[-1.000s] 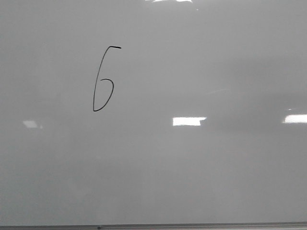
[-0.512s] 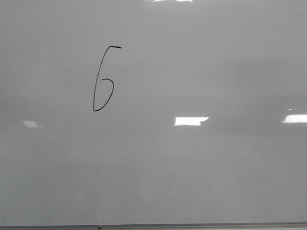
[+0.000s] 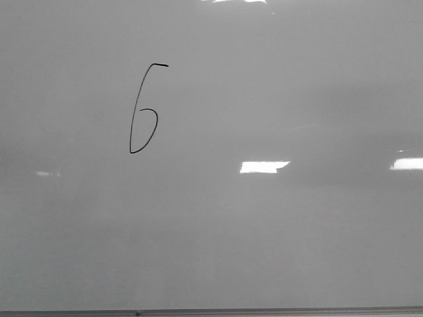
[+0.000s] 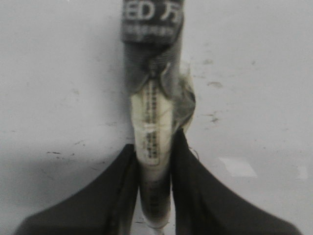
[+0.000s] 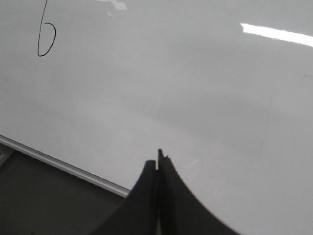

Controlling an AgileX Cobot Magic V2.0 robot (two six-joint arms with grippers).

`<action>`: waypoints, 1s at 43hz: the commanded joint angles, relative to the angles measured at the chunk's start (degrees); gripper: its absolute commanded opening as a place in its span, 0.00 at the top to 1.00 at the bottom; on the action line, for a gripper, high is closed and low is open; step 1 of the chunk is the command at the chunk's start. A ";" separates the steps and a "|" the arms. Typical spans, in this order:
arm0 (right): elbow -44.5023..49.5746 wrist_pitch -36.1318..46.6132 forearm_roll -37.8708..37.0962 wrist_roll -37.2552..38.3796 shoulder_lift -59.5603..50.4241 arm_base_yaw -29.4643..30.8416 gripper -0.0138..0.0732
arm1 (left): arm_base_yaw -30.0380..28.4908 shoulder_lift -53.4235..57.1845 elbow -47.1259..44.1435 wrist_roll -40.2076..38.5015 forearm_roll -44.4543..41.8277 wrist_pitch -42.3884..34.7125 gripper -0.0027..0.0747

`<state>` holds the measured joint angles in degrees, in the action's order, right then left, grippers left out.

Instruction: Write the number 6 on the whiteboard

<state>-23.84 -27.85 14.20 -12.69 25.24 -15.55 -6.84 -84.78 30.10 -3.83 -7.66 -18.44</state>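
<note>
A thin black number 6 is drawn on the glossy pale whiteboard, upper left of centre in the front view. Its lower part also shows in the right wrist view. No gripper shows in the front view. My left gripper is shut on a marker pen, whose dark wrapped barrel points away over a scuffed pale surface. My right gripper is shut and empty, over the whiteboard near its edge.
The whiteboard's thin dark edge strip runs along the bottom of the front view. In the right wrist view its metal frame edge borders a dark surface. Bright light reflections lie on the board.
The number 6 and board stay the same. The light reflections have shifted slightly, and the small one at the left has dimmed.
</note>
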 commanded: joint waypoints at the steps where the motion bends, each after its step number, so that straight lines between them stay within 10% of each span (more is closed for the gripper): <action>1: -1.52 4.44 0.41 -0.31 0.19 0.43 0.92 | 0.36 1.34 1.51 -0.44 0.35 -3.71 0.60; 8: -1.52 4.44 0.41 -0.31 0.19 0.43 0.92 | 0.36 2.11 1.51 -0.44 0.35 -3.56 0.46; 27: -1.52 4.76 0.43 -0.31 0.19 0.43 0.92 | 0.36 22.72 1.40 0.16 -3.47 12.47 0.47; 43: -1.52 6.32 0.43 -0.31 0.19 0.43 0.92 | 0.36 49.76 1.28 0.16 -4.19 25.74 0.96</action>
<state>-23.84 -26.21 14.20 -12.69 25.24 -15.55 -6.84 -39.72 29.83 -3.72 -11.83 7.37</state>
